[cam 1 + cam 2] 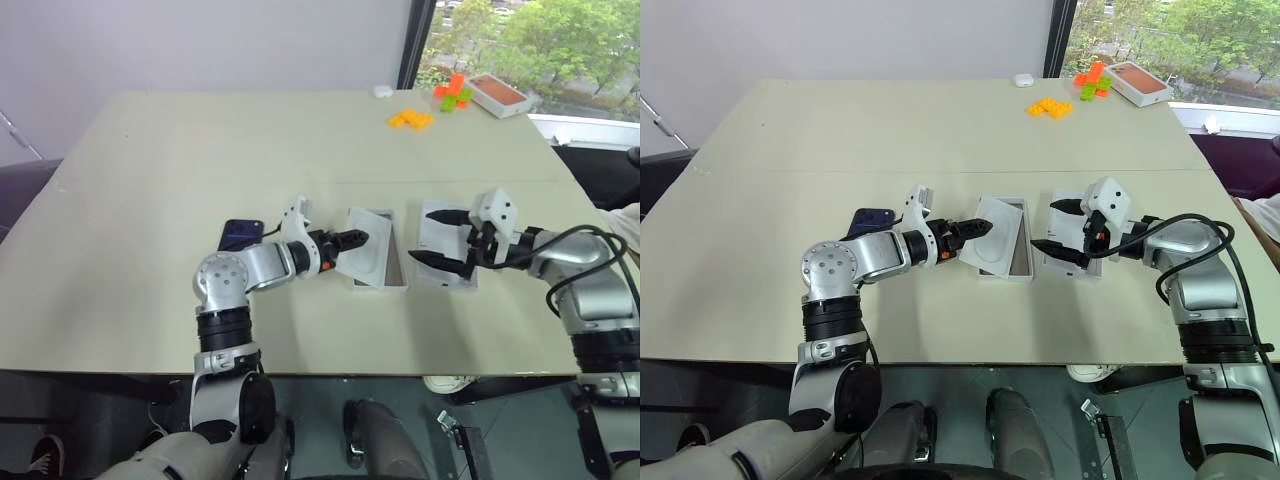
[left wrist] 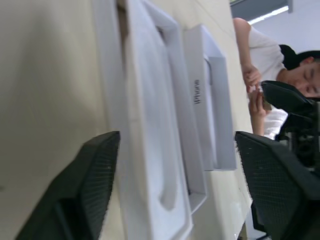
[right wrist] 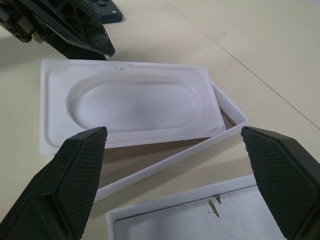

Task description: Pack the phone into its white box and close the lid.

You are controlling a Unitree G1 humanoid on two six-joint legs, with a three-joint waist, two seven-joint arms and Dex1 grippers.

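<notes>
While both tools stood spread, the left tool (image 1: 352, 239) hung between the phone (image 1: 241, 234) behind it and the white box (image 1: 392, 262).

Table layout: 3 things in a row before us, extras at the far right corner.

On the table (image 1: 150, 220) we see the phone (image 1: 241, 234) leftmost, the white box (image 1: 394, 268) in the middle with the insert (image 1: 364, 256) lying tilted on it, the lid (image 1: 446, 262) just right of it; blocks (image 1: 411, 119) and another box (image 1: 497, 94) lie far behind.
</notes>
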